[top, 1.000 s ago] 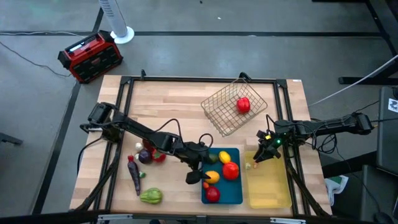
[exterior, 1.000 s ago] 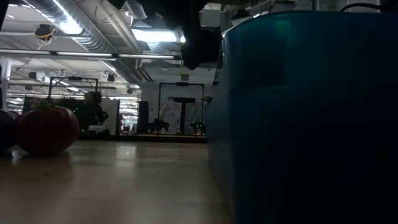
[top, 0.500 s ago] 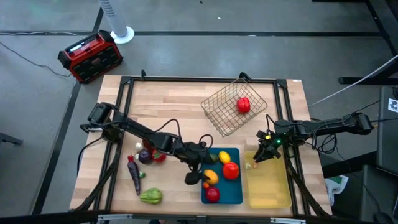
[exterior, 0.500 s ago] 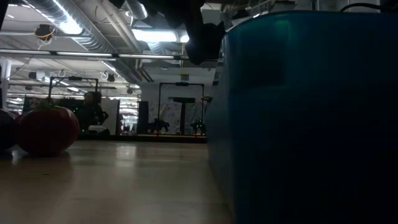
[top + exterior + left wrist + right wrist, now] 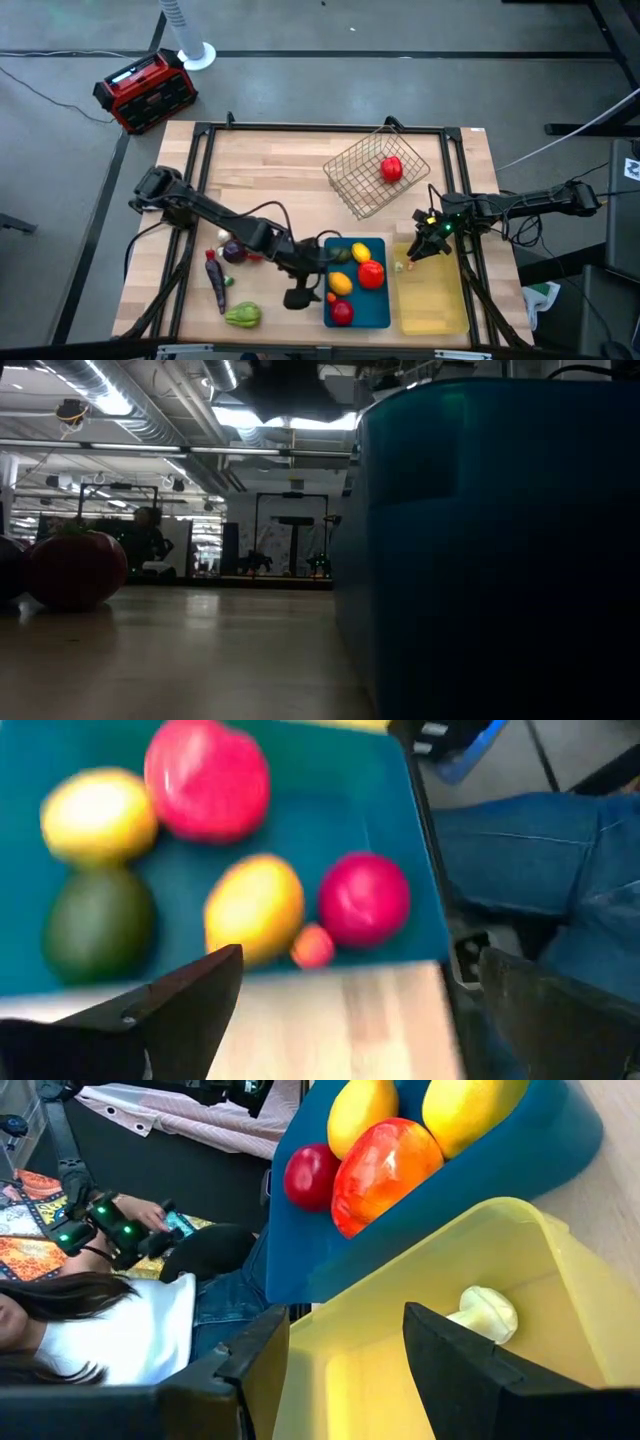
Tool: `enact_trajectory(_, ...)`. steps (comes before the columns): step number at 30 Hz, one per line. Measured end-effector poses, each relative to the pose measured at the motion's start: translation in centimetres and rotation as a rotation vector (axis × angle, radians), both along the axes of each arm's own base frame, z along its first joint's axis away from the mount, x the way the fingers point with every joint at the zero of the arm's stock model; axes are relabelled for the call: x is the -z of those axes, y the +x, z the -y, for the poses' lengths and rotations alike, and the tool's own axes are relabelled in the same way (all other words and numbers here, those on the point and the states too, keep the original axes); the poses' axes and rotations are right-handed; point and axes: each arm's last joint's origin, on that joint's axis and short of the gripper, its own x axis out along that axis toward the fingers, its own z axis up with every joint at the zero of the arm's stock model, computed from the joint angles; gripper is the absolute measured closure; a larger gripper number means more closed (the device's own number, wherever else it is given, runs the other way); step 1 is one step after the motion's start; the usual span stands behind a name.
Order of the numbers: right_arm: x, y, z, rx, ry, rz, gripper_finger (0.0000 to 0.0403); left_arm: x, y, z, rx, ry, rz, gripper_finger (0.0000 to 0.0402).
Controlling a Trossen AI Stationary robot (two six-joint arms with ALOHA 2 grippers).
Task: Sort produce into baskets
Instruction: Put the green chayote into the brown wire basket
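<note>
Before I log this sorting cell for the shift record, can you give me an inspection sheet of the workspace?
Surface: wooden table, black frame around it.
Job's things: wire basket holds one red fruit; blue tray holds red, yellow and dark green pieces; yellow tray holds one small pale piece; a purple, red and green group lies loose on the wood by the left arm.
Clutter: nothing seen on the table.
Grippers: left gripper beside the blue tray, fingers open, empty; right gripper over the yellow tray's far end.
Cables: black cable looped along the left arm.
Surroundings: red-and-black box on the floor; seated person nearby.
</note>
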Motion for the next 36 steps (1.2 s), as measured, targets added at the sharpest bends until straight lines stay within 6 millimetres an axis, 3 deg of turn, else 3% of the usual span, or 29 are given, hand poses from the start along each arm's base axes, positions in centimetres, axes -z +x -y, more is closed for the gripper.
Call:
enact_trajectory(4,0.0,0.0,0.0,0.0,0.0,-0.002,0.0205,-0.5,-1.7,1.3,-0.09,-0.065,-0.184,0.0003)
enact_trajectory(11,0.0,0.0,0.0,-0.001,0.0,-0.002,0.0205,-0.2,-5.4,5.3,-0.201,-0.205,-0.471,0.0005)
enact_trajectory(17,0.0,0.0,0.0,-0.001,0.0,-0.002,0.0205,-0.1,-8.0,8.6,-0.197,-0.218,-0.539,0.0006)
enact_trajectory(27,0.0,0.0,0.0,-0.004,0.002,-0.002,0.0205,1.2,-12.2,10.0,-0.238,0.011,-0.678,0.0006)
enact_trajectory(36,0.0,0.0,0.0,-0.004,0.002,-0.001,0.0205,4.0,-12.5,11.4,-0.183,0.146,-0.698,0.0006)
